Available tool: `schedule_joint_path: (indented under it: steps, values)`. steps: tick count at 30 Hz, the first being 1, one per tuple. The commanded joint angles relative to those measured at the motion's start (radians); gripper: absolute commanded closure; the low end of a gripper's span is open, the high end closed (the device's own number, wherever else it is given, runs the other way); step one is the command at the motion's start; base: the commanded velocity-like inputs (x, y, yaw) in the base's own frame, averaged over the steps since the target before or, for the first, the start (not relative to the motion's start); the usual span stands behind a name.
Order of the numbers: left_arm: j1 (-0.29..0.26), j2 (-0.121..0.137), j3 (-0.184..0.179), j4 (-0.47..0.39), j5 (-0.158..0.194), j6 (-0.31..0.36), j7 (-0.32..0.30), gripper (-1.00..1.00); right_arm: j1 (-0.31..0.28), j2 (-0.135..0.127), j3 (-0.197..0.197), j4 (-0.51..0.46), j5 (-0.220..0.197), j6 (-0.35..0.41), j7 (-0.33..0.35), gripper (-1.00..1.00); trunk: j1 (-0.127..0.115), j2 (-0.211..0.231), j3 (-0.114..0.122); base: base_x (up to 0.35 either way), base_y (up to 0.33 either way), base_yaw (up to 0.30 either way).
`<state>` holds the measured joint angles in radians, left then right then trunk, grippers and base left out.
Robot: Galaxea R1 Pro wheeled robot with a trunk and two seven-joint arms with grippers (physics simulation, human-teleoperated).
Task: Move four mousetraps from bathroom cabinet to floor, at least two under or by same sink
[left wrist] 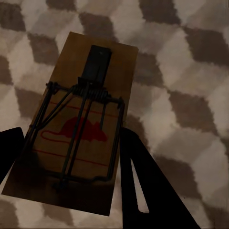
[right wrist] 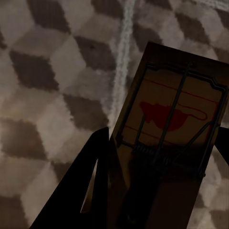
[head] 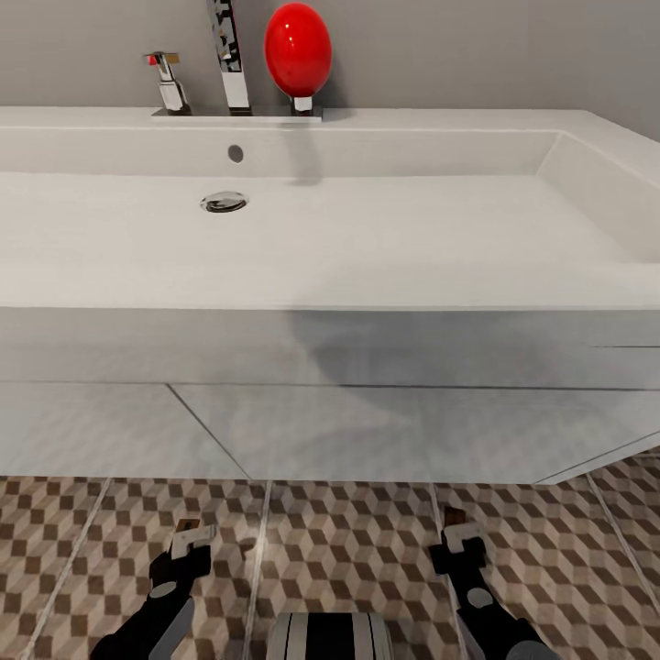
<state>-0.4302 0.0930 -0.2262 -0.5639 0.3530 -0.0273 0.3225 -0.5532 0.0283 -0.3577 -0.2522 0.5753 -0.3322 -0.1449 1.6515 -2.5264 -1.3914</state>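
Note:
My left gripper (head: 189, 536) hangs low over the cube-patterned bathroom floor (head: 348, 550), in front of the white sink (head: 412, 289). It is shut on a tan mousetrap (left wrist: 88, 119) with a red mouse print and dark wire, held between its dark fingers (left wrist: 143, 186). My right gripper (head: 456, 530) sits at the same height to the right, shut on a second mousetrap (right wrist: 176, 114). A brown tip of each trap (head: 188, 525) (head: 453, 516) pokes past the fingers. The cabinet is in view.
The sink's white base unit (head: 321, 422) stands as a wall just ahead of both grippers. A chrome faucet (head: 231, 64), a small tap (head: 168, 82) and a red egg-shaped object (head: 298, 48) sit on the sink's back ledge. My base (head: 330, 637) shows between the arms.

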Motion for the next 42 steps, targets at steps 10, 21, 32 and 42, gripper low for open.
schedule_joint_path:
  steps: [10, 21, 32, 42]
  values:
    - [-0.030, -0.007, -0.009, -0.005, 0.010, 0.055, 0.005, 1.00, -0.011, 0.003, -0.007, 0.001, 0.009, 0.014, 0.001, 1.00, 0.000, 0.000, -0.001, 0.000, 0.000, 0.000]
    - [-0.034, -0.003, -0.009, -0.014, 0.011, 0.055, 0.006, 1.00, -0.011, 0.002, -0.007, 0.002, 0.010, 0.014, 0.003, 1.00, 0.000, 0.000, -0.001, 0.000, 0.000, 0.000]
    - [-0.041, 0.000, -0.009, -0.061, 0.009, 0.053, 0.006, 1.00, -0.012, 0.002, -0.005, 0.002, 0.011, 0.014, 0.004, 1.00, 0.000, 0.000, -0.001, 0.000, 0.000, 0.000]
    - [-0.042, -0.009, -0.009, -0.054, -0.017, -0.024, 0.006, 1.00, -0.011, 0.002, -0.004, 0.005, 0.012, 0.009, 0.004, 1.00, 0.000, 0.000, -0.001, 0.000, 0.000, 0.000]
